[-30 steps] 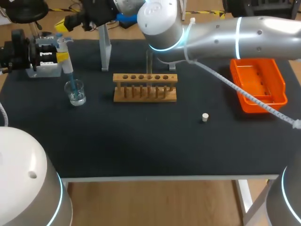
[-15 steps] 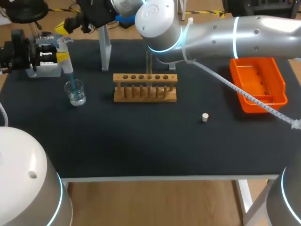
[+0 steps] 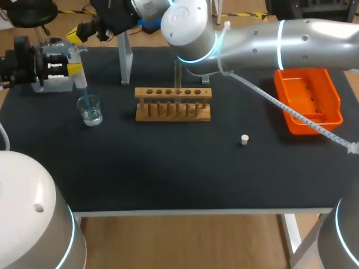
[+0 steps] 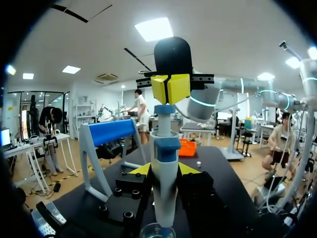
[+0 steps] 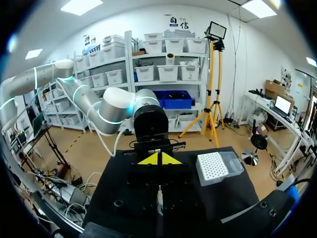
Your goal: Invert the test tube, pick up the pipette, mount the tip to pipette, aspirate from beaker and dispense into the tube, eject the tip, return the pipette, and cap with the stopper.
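My left gripper (image 3: 68, 67) is shut on the white-and-blue pipette (image 3: 77, 68), held upright with its tip down in the small glass beaker (image 3: 90, 109). In the left wrist view the pipette (image 4: 165, 168) stands between my yellow tips (image 4: 165, 169), and the beaker's rim (image 4: 157, 231) shows just under it. My right gripper (image 3: 78, 32), on the arm reaching across from the right, is shut and sits right over the pipette's top (image 5: 159, 197); its closed yellow tips (image 4: 171, 88) face the left wrist camera. A test tube (image 3: 177, 72) stands in the wooden rack (image 3: 173, 104). The stopper (image 3: 244, 139) lies on the mat.
An orange bin (image 3: 335, 101) sits at the right edge. The pipette stand (image 3: 125, 61) with its blue top (image 4: 111, 132) stands behind the rack. A tip box (image 5: 218, 166) lies beyond the left gripper. The right arm (image 3: 258, 45) spans the back of the table.
The right arm has shifted slightly to the left over the pipette. The left gripper, pipette and beaker have kept still.
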